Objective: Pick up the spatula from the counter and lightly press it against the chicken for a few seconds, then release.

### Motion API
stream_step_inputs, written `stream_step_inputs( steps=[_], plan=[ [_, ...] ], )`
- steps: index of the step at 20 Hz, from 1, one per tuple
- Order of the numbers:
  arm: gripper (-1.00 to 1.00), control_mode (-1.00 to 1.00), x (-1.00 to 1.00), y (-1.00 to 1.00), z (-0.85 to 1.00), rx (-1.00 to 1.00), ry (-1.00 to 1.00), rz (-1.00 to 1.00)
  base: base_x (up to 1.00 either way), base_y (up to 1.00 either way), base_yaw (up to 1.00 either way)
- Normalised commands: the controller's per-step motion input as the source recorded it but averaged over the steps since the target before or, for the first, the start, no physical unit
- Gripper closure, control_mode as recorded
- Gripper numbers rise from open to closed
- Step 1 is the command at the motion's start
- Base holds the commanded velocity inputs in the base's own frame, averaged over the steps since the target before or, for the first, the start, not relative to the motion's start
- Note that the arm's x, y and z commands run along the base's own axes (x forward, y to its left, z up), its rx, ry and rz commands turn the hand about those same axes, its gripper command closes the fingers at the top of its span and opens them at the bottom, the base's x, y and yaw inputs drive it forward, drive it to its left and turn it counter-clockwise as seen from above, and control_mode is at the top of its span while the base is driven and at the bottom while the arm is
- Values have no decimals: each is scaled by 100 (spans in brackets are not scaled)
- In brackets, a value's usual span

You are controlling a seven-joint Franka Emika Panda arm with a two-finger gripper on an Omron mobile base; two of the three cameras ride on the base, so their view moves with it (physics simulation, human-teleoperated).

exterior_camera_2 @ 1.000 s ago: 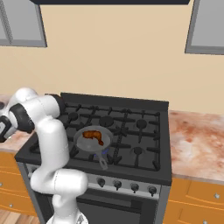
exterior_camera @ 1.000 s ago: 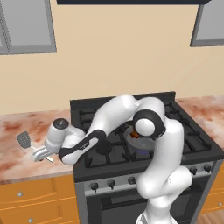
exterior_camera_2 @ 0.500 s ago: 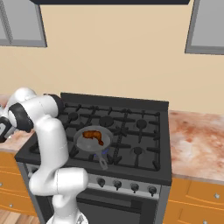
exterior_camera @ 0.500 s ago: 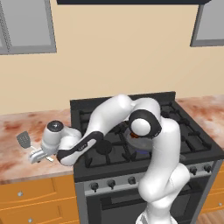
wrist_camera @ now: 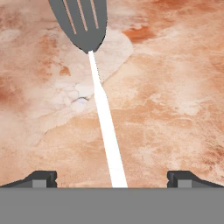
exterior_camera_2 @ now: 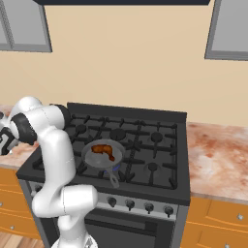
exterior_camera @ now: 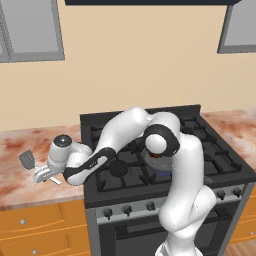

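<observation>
Fingers (wrist_camera: 41,178) spread fully wide, nothing held. In hand view, both dark tips sit at the bottom, far apart, w/ the spatula (wrist_camera: 104,118) handle running up between them, about mid-gap and clear of each tip.

Spatula: thin white handle, dark grey slotted blade w/ three slots, blade end farthest from the hand. Lies flat on the bench (wrist_camera: 175,87), a mottled pink-brown stone top w/ a paler patch under the blade-to-handle joint.

Left base view: arm reaches low across to the left of the stove (exterior_camera: 125,165), wrist bent down, fingers (exterior_camera: 42,175) right over the bench (exterior_camera: 17,187) at the handle end; spatula (exterior_camera: 27,160) blade points away to the left rear.

Chicken (exterior_camera_2: 102,149): brown-orange piece in a grey pan (exterior_camera_2: 89,157) on a front-middle burner of the stove (exterior_camera_2: 155,150), well apart from the spatula. Pan handle points toward the stove front.

Black gas stove, row of knobs along the front. Orange drawers under the bench, grey wall cabinets above.
</observation>
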Motion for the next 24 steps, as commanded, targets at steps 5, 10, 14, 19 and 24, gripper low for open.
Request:
stream_step_inputs(
  steps=[5,10,14,19,24],
  plan=[
    [-100,-100,16,2,-10,0,0,0,0,0,0],
    [-100,-100,9,4,-11,0,0,0,0,0,0],
    [-100,-100,8,6,-10,0,0,0,0,0,0],
    [-100,-100,8,10,-11,0,0,0,0,0,0],
    [-100,-100,7,9,-12,0,0,0,0,0,0]
  ],
)
